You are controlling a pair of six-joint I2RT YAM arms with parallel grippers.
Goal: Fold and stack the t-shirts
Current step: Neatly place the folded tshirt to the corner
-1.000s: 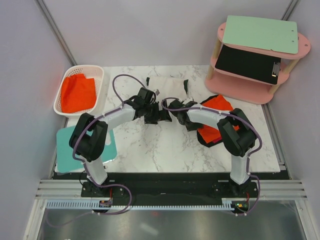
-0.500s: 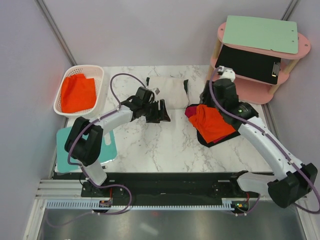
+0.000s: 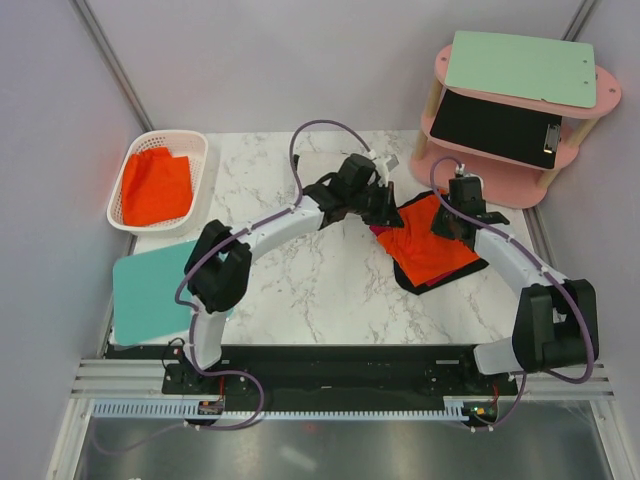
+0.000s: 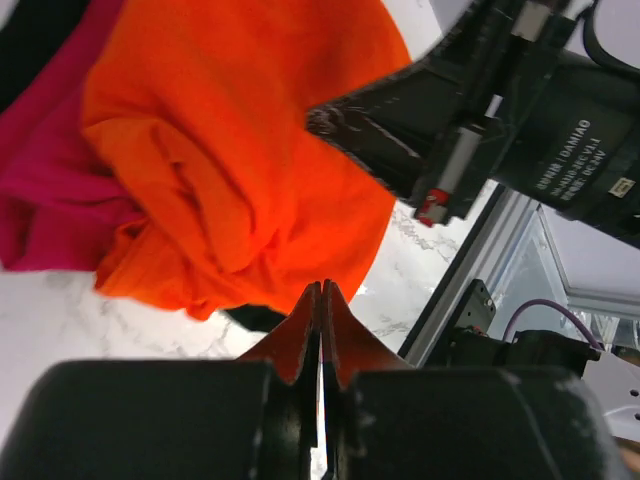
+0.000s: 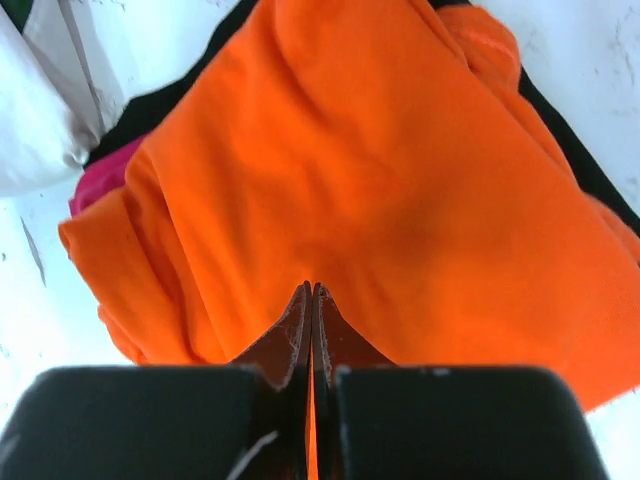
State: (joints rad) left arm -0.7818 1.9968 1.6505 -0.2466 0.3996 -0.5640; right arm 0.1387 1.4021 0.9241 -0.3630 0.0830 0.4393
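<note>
A crumpled orange t-shirt (image 3: 430, 250) (image 4: 240, 150) (image 5: 400, 200) tops a pile on the right, over a magenta cloth (image 4: 50, 200) (image 5: 100, 175) and a black one (image 3: 470, 272). The cream-white t-shirt (image 3: 320, 168) (image 5: 30, 120) lies folded at the back, partly hidden by my left arm. A dark green sliver (image 5: 18, 12) shows beside it. My left gripper (image 3: 390, 210) (image 4: 322, 285) is shut, its tips over the orange shirt's left edge. My right gripper (image 3: 448, 225) (image 5: 312, 287) (image 4: 320, 122) is shut too, tips above the orange cloth.
A white basket (image 3: 200, 140) holding an orange cloth stands at the back left. A teal board (image 3: 150, 295) lies at the left edge. A pink three-tier shelf (image 3: 510, 185) with clipboards stands at the back right, close behind the right arm.
The left arm swung right from the table's middle to the pile. The right arm rose over the orange shirt. Both grippers closed.
</note>
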